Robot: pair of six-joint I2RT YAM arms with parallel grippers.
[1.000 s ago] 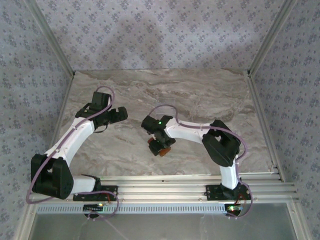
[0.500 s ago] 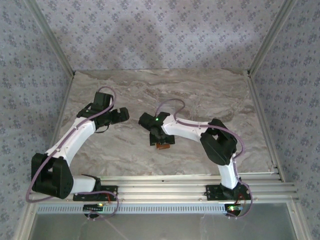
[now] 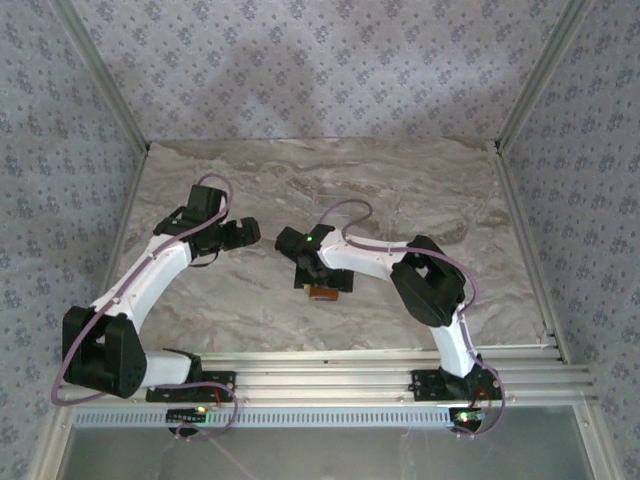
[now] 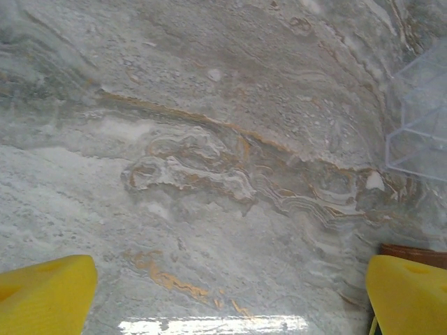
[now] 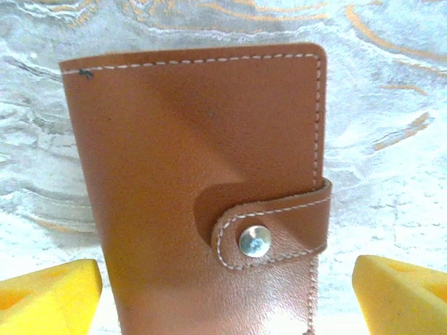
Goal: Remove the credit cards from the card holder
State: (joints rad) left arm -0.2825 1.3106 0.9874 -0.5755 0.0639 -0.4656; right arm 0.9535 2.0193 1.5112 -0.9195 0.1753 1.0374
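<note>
Orange-brown stitched leather card holder (image 5: 202,174) lies snapped shut at frame centre, right pincer (image 5: 225,292) spread astride it; light, pliant, probably best gripped by its long edges.

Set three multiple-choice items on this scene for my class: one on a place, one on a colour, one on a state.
1. Where is the card holder? A in a bowl; B on the table, between the right hand's fingers; C leaning on the back wall.
2. Its snap stud is: A silver; B black; C red.
3. Its strap is: A torn off; B hanging loose; C snapped shut.
Key: 1 B, marble shows around it; 2 A, it gleams metallic; 3 C, the stud pins the strap down.
</note>
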